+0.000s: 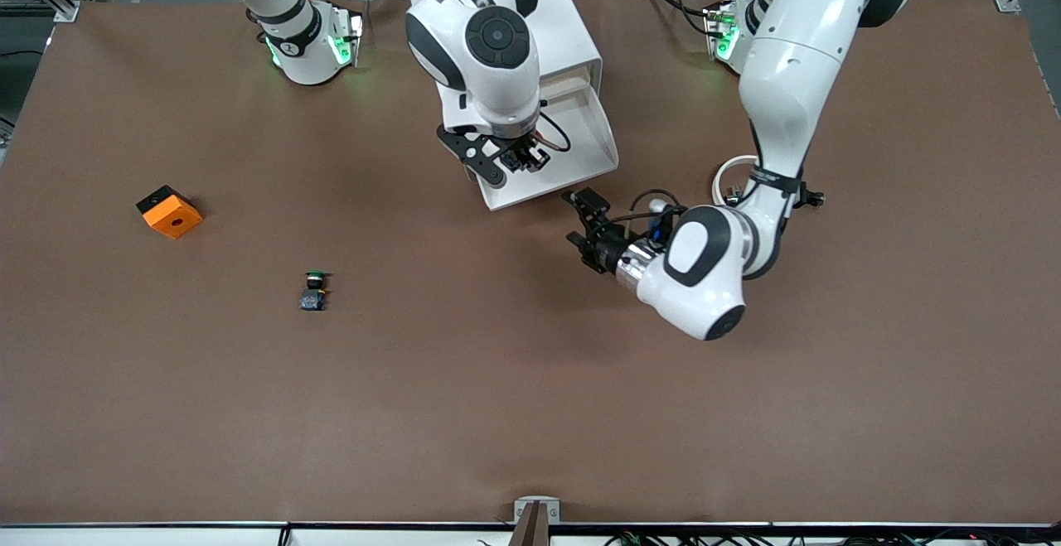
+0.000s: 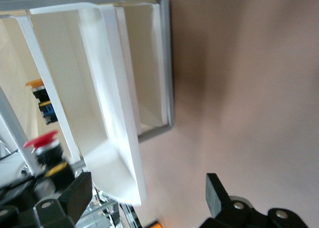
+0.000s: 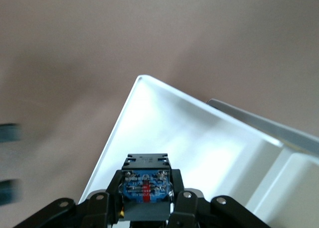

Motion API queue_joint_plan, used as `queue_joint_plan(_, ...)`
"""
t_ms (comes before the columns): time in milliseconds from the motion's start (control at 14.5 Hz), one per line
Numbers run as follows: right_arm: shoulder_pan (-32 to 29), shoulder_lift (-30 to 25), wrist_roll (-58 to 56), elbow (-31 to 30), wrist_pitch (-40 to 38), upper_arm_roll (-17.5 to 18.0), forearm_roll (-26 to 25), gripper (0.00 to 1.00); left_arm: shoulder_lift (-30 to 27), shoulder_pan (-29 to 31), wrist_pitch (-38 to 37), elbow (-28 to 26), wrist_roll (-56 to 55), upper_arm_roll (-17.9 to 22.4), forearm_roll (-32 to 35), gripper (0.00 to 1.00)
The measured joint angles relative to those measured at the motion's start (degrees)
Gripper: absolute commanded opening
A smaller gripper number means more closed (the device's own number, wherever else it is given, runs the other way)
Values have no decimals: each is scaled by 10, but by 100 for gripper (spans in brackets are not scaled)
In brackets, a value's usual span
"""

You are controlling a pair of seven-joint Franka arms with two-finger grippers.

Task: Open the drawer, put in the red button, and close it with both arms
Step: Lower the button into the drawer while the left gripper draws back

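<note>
The drawer (image 1: pixel 609 144) is pulled out of the white cabinet (image 1: pixel 572 41) toward the front camera. My right gripper (image 1: pixel 518 158) hangs over the open drawer, shut on the red button (image 3: pixel 144 185). The right wrist view shows only the button's blue base, above the drawer's white floor (image 3: pixel 164 133). The left wrist view shows its red cap (image 2: pixel 41 138) beside the drawer's wall (image 2: pixel 99 88). My left gripper (image 1: pixel 574 219) is open and empty, high over the table just off the drawer's front corner, toward the left arm's end. Its fingers (image 2: pixel 217 193) are spread wide.
A green-capped button (image 1: pixel 314 281) lies on the brown table, nearer the front camera, toward the right arm's end. An orange cube with a hole (image 1: pixel 169 211) lies farther toward that end. A small yellow-capped button (image 2: pixel 37 86) shows by the drawer in the left wrist view.
</note>
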Motion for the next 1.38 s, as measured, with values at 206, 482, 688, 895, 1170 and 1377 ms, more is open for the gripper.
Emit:
queue_joint_plan(206,2,15,53,0,6,-1,0,40,0,10,-1,19,61,46,0,100)
queue_joint_plan(482,2,30,99,0,6,-2,0,42,-6,10,-1,29,177,102,15,100)
queue_joint_plan(688,6,35,101,0,6,-2,1,48,-20,10,8,42,269,131,59,100)
queue_joint_plan(895,10,42,102,0,6,-1,1,67,-36,9,26,46,319,151,103,100)
queue_joint_plan(1170,14,46,102,1,7,-2,1,100,-53,7,40,47,490,155,177,100)
queue_joint_plan(1377,13,44,102,19,-1,-6,1,100,-74,1,41,50,593,155,246,100)
